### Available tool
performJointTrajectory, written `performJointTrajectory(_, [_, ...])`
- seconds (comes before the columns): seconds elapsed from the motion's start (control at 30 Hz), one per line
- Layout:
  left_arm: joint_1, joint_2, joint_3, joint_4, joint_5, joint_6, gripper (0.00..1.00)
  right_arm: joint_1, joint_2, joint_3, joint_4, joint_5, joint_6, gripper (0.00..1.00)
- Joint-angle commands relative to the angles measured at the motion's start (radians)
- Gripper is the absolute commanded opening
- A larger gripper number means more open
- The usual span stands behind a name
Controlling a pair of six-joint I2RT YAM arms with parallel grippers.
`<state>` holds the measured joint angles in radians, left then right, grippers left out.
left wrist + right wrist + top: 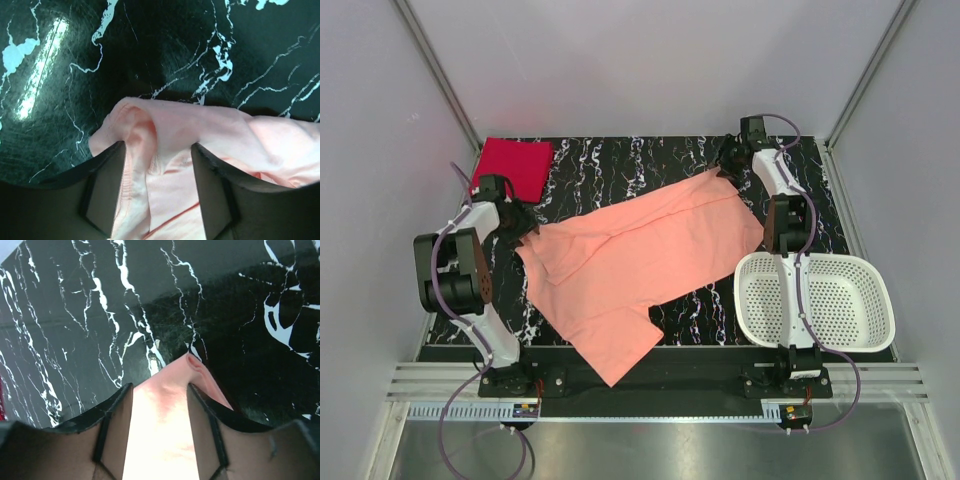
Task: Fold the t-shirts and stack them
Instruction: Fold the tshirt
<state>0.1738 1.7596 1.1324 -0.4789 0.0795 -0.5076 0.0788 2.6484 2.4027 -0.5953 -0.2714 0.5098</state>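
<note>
Tees number two: the pink tee (640, 260) sprawls rumpled across the table (620, 160) between both grippers, and the red tee (512, 163) lies folded at the far left corner. One basket (875, 300) sits near right, with the right arm (790, 225) crossing over it. Only the wrist views show pink cloth in each gap. The jaws of the left gripper (525, 225) and right gripper (728, 160) stand apart around it, and whether they pinch it cannot be told.

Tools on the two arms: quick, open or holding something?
Left tool: fingers either side of the salmon t-shirt; gripped or not, cannot tell.
Right tool: the same shirt between its fingers; cannot tell.
</note>
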Motion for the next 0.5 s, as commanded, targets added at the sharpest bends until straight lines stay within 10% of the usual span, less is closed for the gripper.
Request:
performJointTrajectory(0.0, [0.012, 0.023, 0.044, 0.016, -0.015, -0.023, 0.58, 0.006, 0.025, 0.046, 0.009, 0.024, 0.044, 0.53])
performJointTrajectory(0.47, [0.081, 0.121, 0.096, -0.044, -0.113, -0.051, 0.39, 0.003, 0.12, 0.122, 0.035, 0.098, 0.16, 0.31])
